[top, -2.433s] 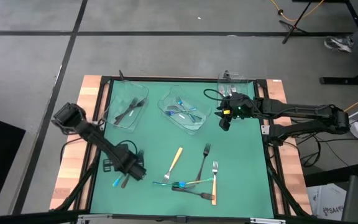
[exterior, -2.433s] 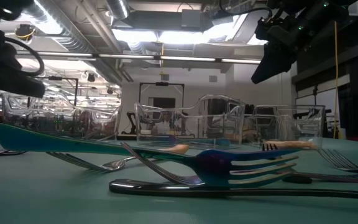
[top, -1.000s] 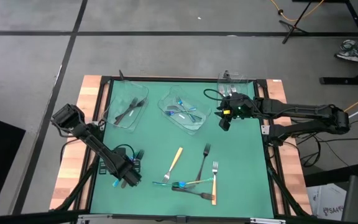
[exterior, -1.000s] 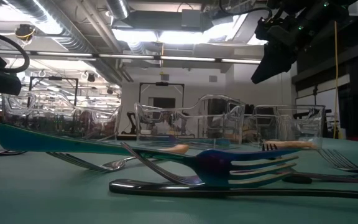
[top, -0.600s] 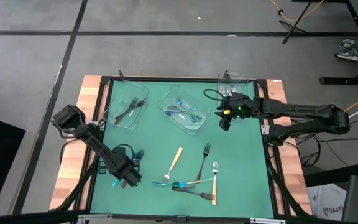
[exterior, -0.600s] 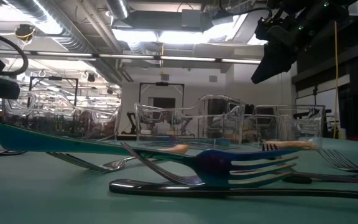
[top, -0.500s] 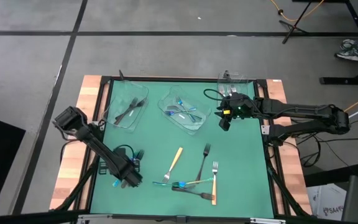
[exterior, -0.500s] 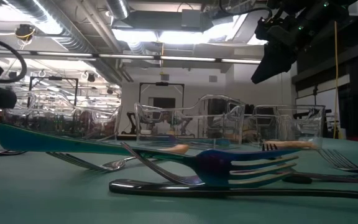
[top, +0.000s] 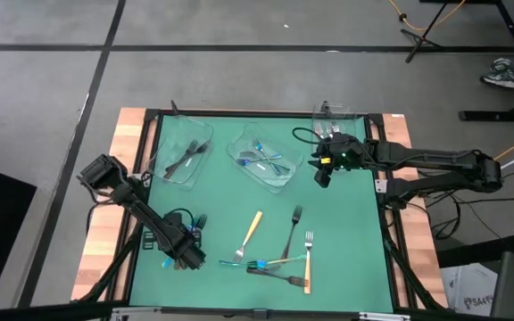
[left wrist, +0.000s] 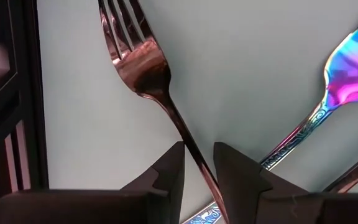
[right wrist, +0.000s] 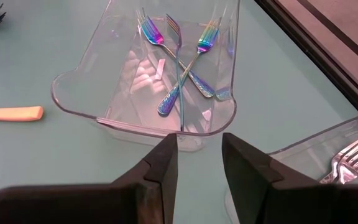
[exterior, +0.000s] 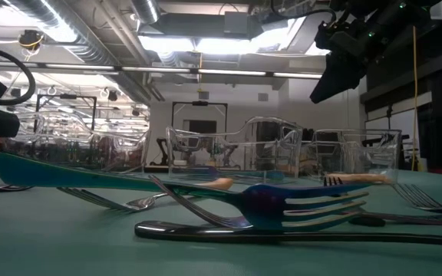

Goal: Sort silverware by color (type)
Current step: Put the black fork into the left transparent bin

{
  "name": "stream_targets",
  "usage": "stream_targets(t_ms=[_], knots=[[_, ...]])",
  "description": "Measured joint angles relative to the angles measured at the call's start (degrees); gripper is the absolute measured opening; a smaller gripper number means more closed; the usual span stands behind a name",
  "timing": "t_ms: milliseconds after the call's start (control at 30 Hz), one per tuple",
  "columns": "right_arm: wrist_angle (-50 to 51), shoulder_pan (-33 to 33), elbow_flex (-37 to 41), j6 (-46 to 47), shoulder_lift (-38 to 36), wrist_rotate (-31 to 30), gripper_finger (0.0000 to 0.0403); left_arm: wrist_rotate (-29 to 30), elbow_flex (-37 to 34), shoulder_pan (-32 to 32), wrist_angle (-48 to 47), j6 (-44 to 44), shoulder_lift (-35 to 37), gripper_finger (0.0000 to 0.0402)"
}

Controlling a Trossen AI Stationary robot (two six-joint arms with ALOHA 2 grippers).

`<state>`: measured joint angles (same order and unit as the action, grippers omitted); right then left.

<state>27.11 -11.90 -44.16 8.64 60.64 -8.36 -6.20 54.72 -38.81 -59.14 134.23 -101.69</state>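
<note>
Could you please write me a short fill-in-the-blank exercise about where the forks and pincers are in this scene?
1. The left pincer straddles the handle of a ____ fork.
2. The middle tray holds ____ iridescent forks.
3. The right pincer hovers empty, its fingers ____.
4. The left tray holds only ____ forks.

Missing words: dark; three; open; dark

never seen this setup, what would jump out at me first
The loose heap of crossed forks near the green table's front edge draws the eye first. At front left, the left tool straddles a dark fork's handle. The right tool hovers by the middle clear tray holding iridescent forks.
</note>
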Motion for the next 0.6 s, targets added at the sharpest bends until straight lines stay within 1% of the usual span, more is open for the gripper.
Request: stream_targets(t_ms=[200, 467, 600], knots=[[0.0, 0.0, 0.0, 0.0, 0.0, 0.0, 0.0115, 0.7, 0.0, 0.0, 0.1, 0.1, 0.0, 0.0077], [0.0, 0.0, 0.0, 0.0, 0.0, 0.0, 0.0115, 1.3, -0.1, 0.0, 0.3, 0.2, -0.1, 0.0024], [0.0, 0.0, 0.0, 0.0, 0.0, 0.0, 0.0115, 1.6, -0.1, 0.0, 0.3, 0.2, -0.1, 0.0007]])
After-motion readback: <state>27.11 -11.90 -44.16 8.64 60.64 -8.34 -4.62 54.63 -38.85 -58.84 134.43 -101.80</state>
